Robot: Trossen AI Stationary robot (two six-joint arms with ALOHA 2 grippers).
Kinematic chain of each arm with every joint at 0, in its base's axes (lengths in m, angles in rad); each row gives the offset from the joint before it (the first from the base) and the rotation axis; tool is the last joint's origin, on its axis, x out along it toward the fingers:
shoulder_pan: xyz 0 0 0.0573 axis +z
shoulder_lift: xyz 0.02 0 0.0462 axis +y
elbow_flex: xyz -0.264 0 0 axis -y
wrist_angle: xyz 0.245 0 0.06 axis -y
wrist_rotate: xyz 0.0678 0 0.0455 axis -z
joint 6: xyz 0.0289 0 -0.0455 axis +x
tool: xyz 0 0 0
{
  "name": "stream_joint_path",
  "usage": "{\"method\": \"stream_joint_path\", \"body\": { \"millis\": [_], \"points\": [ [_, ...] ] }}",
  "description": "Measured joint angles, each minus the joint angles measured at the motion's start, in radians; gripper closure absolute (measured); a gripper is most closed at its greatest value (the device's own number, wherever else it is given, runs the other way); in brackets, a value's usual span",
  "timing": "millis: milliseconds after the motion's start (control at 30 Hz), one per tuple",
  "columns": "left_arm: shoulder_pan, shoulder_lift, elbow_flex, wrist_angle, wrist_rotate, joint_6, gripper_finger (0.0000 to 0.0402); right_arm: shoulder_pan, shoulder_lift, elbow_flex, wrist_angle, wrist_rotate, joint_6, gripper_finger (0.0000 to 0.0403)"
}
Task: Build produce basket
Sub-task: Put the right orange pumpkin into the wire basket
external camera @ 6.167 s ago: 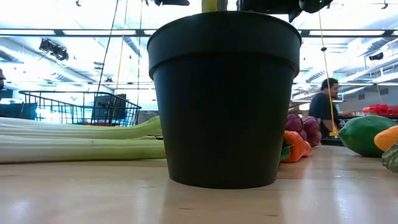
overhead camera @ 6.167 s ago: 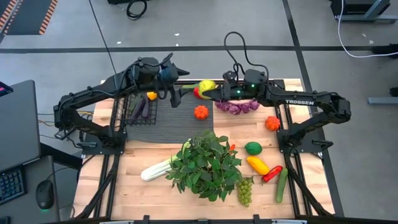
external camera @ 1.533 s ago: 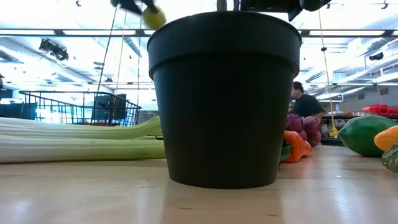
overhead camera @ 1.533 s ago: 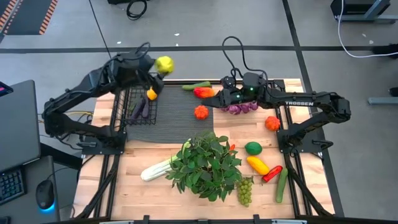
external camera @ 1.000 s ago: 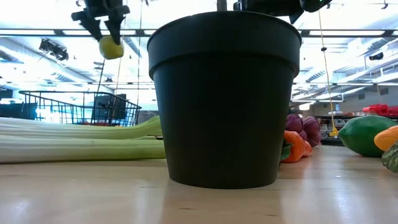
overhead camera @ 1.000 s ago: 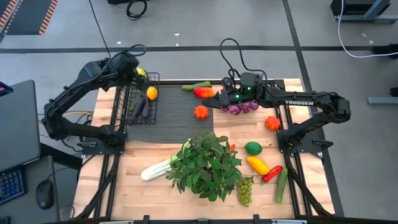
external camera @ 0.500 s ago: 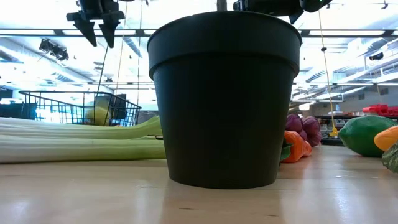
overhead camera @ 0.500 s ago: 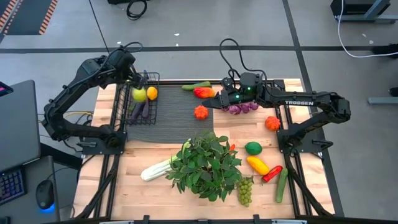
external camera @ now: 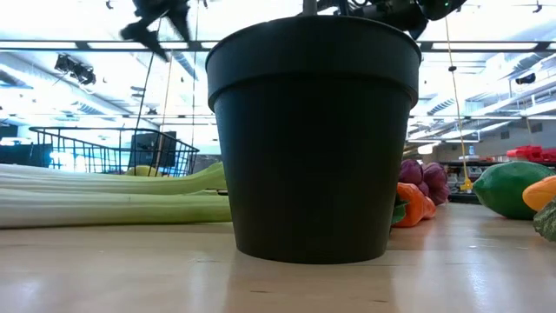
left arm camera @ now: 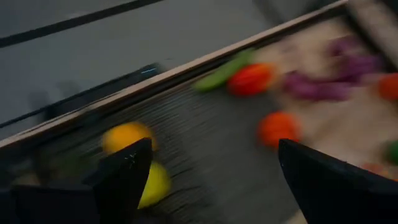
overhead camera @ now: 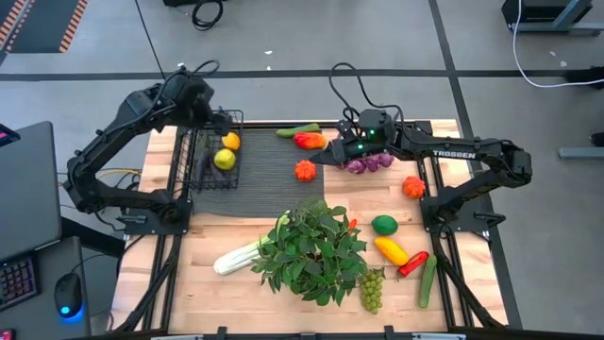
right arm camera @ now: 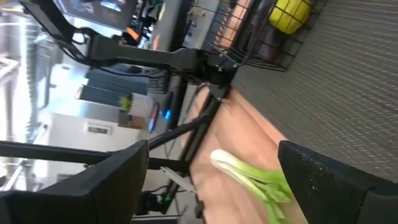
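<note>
The black wire basket (overhead camera: pixel 211 157) stands at the table's far left on a dark ribbed mat (overhead camera: pixel 274 175). In it lie a yellow-green lemon (overhead camera: pixel 224 159), a small orange fruit (overhead camera: pixel 231 141) and a purple piece (overhead camera: pixel 206 166). My left gripper (overhead camera: pixel 219 119) hangs open above the basket's far right corner, holding nothing; its wrist view shows the lemon (left arm camera: pixel 153 184) below. My right gripper (overhead camera: pixel 326 153) is open above the mat, close to a red pepper (overhead camera: pixel 309 141), an orange pepper (overhead camera: pixel 304 170) and the purple bulb string (overhead camera: pixel 363 164), touching none.
A bushy potted plant (overhead camera: pixel 311 250) fills the table's middle; its black pot (external camera: pixel 317 139) blocks the low view. Celery (overhead camera: pixel 236 257) lies to its left. On the right lie a lime (overhead camera: pixel 384 225), a yellow pepper (overhead camera: pixel 390 250), grapes (overhead camera: pixel 373 290) and a cucumber (overhead camera: pixel 428 280). Another cucumber (overhead camera: pixel 298 129) is at the far edge.
My left gripper, shut on the lemon above the basket's far edge, has opened and let it go. The lemon fell into the basket and rolled toward its near side beside the orange fruit. The gripper then turned toward the table's right.
</note>
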Motion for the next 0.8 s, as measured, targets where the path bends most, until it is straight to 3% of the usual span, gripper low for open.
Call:
{"method": "stream_joint_path", "body": {
  "millis": [200,400,567,800],
  "points": [
    [-0.071,0.0,0.0,0.242,0.211,-0.053,0.0047,-0.025,0.0,0.0,-0.015,-0.001,-0.092,0.004],
    [-0.171,0.0,0.0,0.383,0.228,-0.091,0.0047,-0.072,-0.001,0.0,-0.051,-0.002,-0.167,0.004],
    [-0.25,0.0,0.0,0.403,0.243,-0.101,0.0047,-0.125,-0.003,0.001,-0.2,0.017,-0.255,0.0046],
    [-0.353,0.0,0.0,0.402,0.255,-0.101,0.0047,-0.16,-0.003,0.001,-0.446,0.129,-0.414,0.0055]
  ]
}}
